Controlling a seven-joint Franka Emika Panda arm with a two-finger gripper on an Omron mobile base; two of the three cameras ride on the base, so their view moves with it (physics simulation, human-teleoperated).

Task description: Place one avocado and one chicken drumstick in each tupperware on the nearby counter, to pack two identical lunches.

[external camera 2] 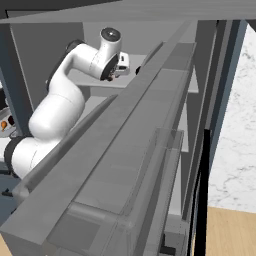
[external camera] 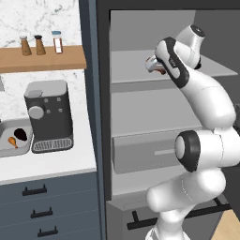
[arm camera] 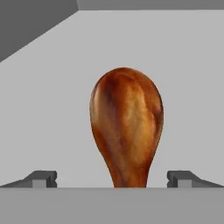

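Centre of the hand view holds a chicken drumstick (arm camera: pixel 126 124), red-brown and glossy, its bulbous meat end toward the top of the frame and its taper running down toward the bottom edge, lying on a pale grey fridge shelf (arm camera: pixel 192 87). It looks light and fairly firm, with a slick rounded skin that could slide under pressure; the narrower neck just below the bulge seems the safest place to take hold. The pincer (arm camera: pixel 112 179) stands wide, its two dark tips flanking the drumstick's thin end and apart from it, so nothing is held. In the left base view the arm reaches into the open fridge toward the upper shelf, and at far left a tupperware (external camera: pixel 4 145) on the white surface (external camera: pixel 56 164) already carries an avocado (external camera: pixel 20 134) and another drumstick (external camera: pixel 12 141).
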